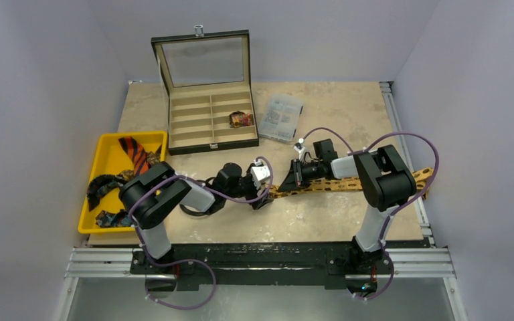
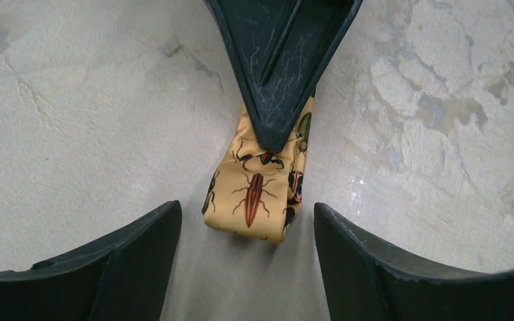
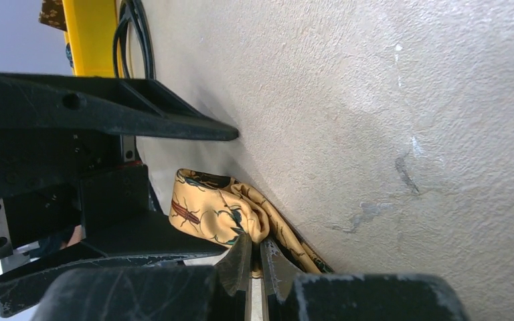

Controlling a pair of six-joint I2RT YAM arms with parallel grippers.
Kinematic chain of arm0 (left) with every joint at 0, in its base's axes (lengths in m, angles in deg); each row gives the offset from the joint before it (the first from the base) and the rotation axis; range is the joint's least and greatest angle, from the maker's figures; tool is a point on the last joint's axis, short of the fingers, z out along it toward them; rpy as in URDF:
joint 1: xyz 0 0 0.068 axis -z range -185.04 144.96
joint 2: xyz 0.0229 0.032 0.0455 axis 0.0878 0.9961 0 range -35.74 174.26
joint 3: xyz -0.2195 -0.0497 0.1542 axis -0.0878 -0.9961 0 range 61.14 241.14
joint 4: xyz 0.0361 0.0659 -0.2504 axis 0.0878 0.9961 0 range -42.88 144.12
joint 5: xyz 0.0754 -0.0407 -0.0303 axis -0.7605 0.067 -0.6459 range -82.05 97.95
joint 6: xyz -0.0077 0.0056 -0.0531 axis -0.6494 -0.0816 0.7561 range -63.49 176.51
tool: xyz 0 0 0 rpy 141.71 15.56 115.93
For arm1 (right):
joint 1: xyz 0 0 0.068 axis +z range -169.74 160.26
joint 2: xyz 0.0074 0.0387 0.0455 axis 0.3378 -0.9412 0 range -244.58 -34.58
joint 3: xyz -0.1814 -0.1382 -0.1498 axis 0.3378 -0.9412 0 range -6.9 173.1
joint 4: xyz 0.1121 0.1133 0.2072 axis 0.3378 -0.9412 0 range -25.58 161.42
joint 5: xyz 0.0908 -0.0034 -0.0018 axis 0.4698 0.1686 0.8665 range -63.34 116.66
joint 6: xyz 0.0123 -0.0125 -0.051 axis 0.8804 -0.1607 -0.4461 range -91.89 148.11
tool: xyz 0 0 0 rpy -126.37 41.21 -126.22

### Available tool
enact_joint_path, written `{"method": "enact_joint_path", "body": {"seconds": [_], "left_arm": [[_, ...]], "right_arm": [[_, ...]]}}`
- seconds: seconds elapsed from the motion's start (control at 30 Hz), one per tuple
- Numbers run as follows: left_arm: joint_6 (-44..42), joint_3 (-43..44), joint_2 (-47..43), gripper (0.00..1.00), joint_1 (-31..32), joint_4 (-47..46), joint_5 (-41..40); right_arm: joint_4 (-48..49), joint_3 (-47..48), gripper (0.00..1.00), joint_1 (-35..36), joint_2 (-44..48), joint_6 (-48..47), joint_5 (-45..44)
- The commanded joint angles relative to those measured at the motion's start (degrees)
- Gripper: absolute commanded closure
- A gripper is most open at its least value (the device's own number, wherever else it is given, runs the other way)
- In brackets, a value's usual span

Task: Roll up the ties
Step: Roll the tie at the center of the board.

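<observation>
The tan-gold, beetle-printed fabric necktie (image 2: 254, 194) is laid on the mottled beige table (image 2: 73, 100), its doubled end pinched in the closed right gripper (image 3: 254, 254) and straddled, untouched, by the wide-open left gripper (image 2: 246, 231), so rolling seems barely begun and that fold must next be gripped and turned.

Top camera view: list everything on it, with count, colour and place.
beige stone-look table: one, under everything.
long tan-gold beetle-print fabric tie: one, across the table's middle to its right edge, left end folded.
yellow plastic tray: one, left edge.
orange black-striped tie: one, in the tray.
dark multicoloured ties: at least two, in the tray.
black hinged compartment box: one, lid open, far centre.
rolled dark tie: one, in a right-hand compartment.
clear plastic compartment box: one, right of the black box.
left gripper: black, open, straddling the folded end.
right gripper: black, shut on the tan-gold tie.
</observation>
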Motion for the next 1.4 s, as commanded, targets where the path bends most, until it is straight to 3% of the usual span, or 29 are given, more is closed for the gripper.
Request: {"method": "enact_joint_path", "body": {"seconds": [0.0, 0.13, 0.3, 0.43, 0.63, 0.73, 0.93, 1.07, 1.17, 1.37], "left_arm": [[2.41, 0.08, 3.6, 0.34, 1.54, -9.99, 1.47], [-0.78, 0.22, 5.29, 0.53, 1.7, -11.32, -0.27], [-12.32, 0.51, 2.62, 0.61, 1.49, -9.09, -1.61], [-21.41, 3.49, 0.54, 0.66, 1.27, 0.74, -1.54], [-20.76, 12.98, -0.88, 0.65, 1.26, 20.84, -2.25], [-16.48, 16.04, -1.08, 0.58, 1.18, 24.62, 0.35], [-12.94, 12.46, -0.59, 0.54, 0.56, 15.62, 9.14], [-10.17, 7.86, -2.17, 0.52, -3.62, 9.64, 11.11], [-10.1, 4.63, -4.58, 0.45, -6.39, 7.57, 12.03], [-9.69, 2.29, -5.06, 0.4, -7.25, 5.58, 12.65]], "right_arm": [[1.11, -1.93, 1.0, 0.1, -0.32, -0.88, -3.13], [1.18, -1.46, 1.0, 0.14, -0.92, -0.92, -2.69], [3.18, -0.13, 1.0, 0.89, -2.06, 0.94, -2.27], [4.01, 1.49, 1.0, 2.4, -2.79, 2.19, -1.75], [3.95, 1.87, 1.0, 3.11, -2.7, 2.42, -2.48], [4.65, 1.85, 1.0, 3.48, -3.03, 2.65, -2.61], [3.77, 2.31, 1.0, 3.48, -4.34, 1.11, -2.37], [2.5, 1.78, 1.0, 3.09, -3.79, -0.36, -2.8], [2.53, 1.27, 1.0, 3.02, -3.7, -0.73, -3.21], [2.78, 1.81, 1.0, 2.99, -4.57, -0.39, -3.16]]}}
